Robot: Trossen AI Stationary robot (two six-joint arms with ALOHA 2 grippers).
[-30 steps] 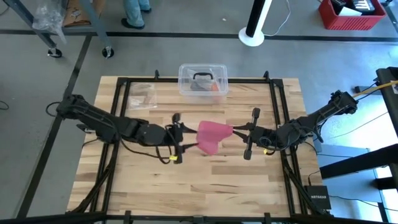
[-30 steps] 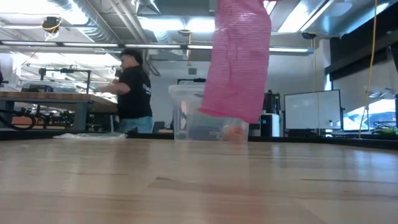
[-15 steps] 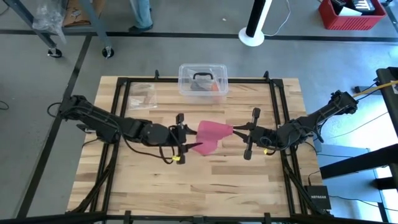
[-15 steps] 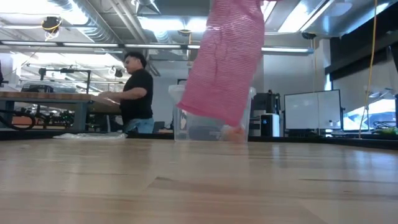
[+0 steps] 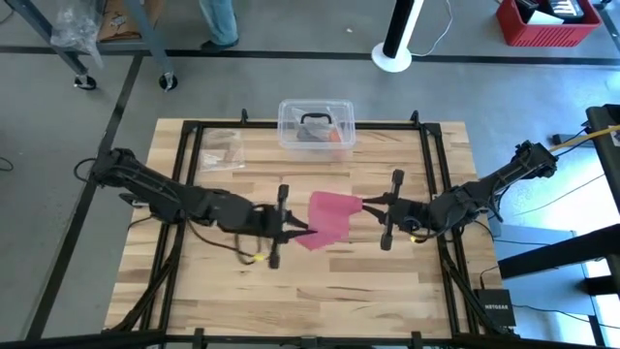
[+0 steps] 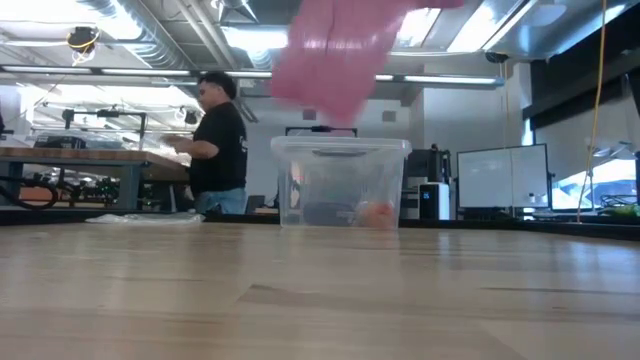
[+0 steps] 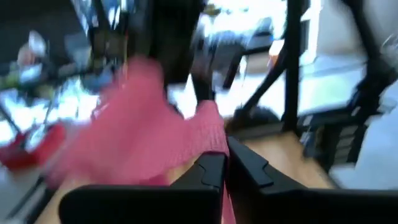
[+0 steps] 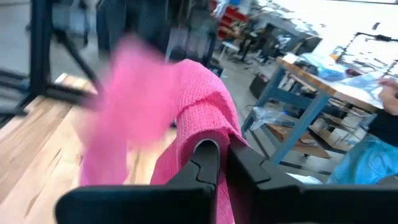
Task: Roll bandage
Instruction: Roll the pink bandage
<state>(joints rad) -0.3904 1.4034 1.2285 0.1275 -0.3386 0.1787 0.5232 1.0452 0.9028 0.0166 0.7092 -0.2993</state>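
The bandage [image 5: 329, 215] is a pink-red piece of soft fabric, held in the air between my two grippers over the middle of the table. In the low view the bandage [image 6: 330, 50] hangs high, above the top of the clear box. My left gripper [image 5: 302, 231] is shut on its left near part. My right gripper [image 5: 364, 205] is shut on its right far corner. Both wrist views show the fabric bunched just beyond the shut fingers. My left gripper pinches the bandage's near left edge [image 7: 208, 134] between its two fingers, coming about level from the table's left. The fabric spreads away from the fingers, slack and clear of the table. My right gripper pinches the bandage's right end [image 8: 205, 118] between its two fingers, coming about level from the table's right. The fabric folds over the fingertips and hangs slack, clear of the table.
A clear plastic box [image 5: 316, 126] with a black handle stands at the table's far edge. A small clear bag [image 5: 221, 147] lies at the far left. A person [image 6: 215, 145] stands at a bench beyond the table. Bare wood lies along the near side.
My left gripper has gone toward the table's near edge and a little to the right, now shut on the bandage. The bandage's hanging lower part has swung up and now sits well above the box top in the low view. My right gripper has stayed put.
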